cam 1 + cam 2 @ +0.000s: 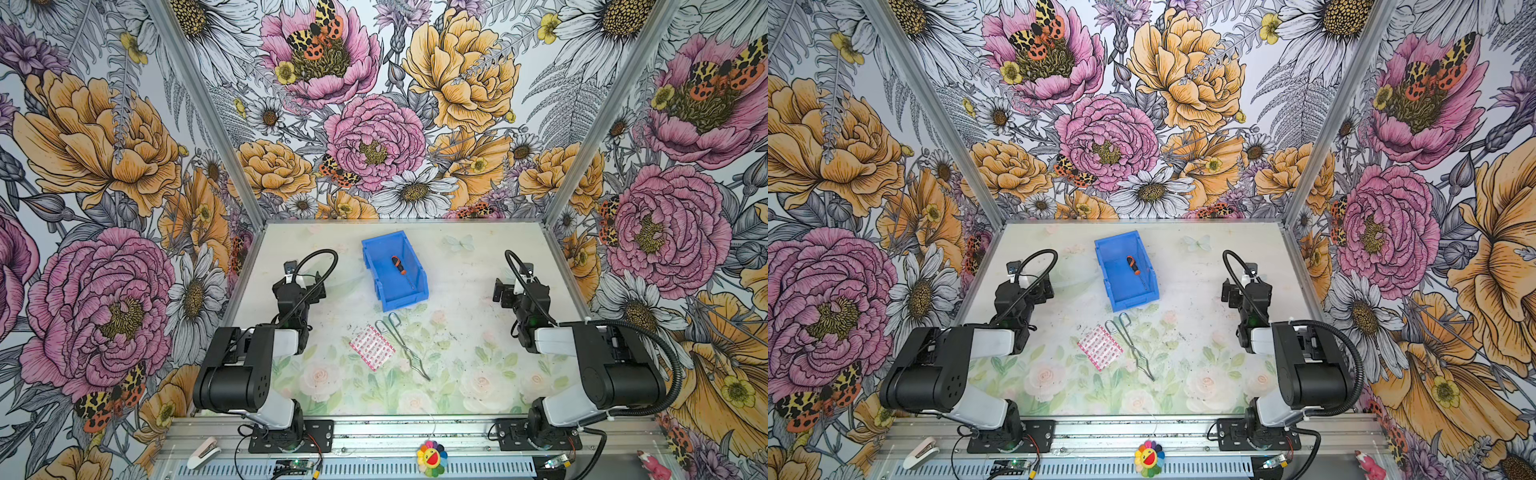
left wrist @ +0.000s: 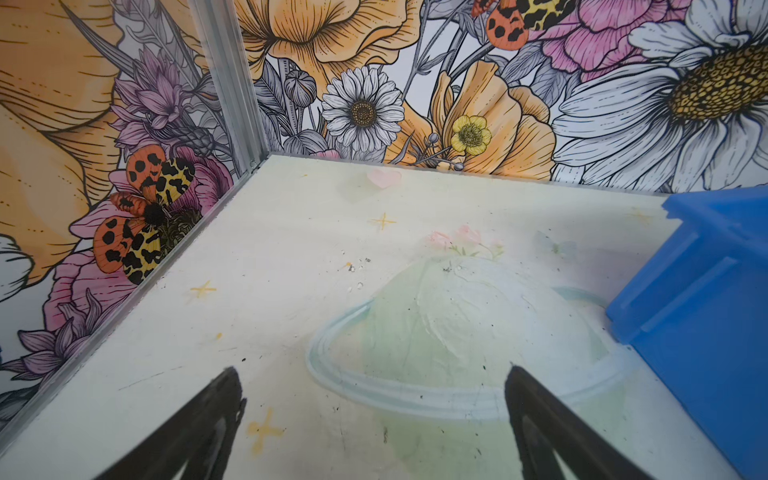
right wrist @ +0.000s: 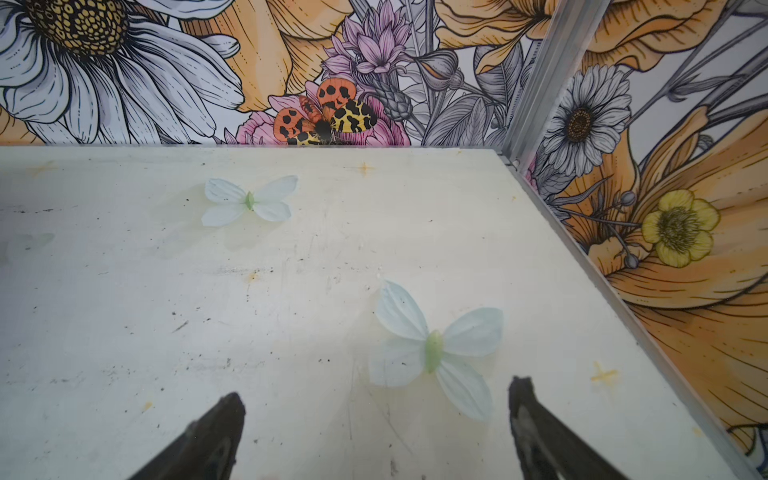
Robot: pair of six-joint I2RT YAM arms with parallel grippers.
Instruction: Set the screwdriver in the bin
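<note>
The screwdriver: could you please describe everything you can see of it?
The screwdriver is small, with a stubby orange-and-black handle and a thin silver shaft that looks like metal. In both top views it lies flat and diagonal on the floor of the blue bin, with its handle toward the far wall and its tip toward the near wall. Only the bin appears to touch it.

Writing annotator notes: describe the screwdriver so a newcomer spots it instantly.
Find the blue bin at the back middle of the table. The screwdriver lies alone on its floor. Its stubby orange-and-black handle sets it apart from the wire tongs and pink packet outside the bin.
</note>
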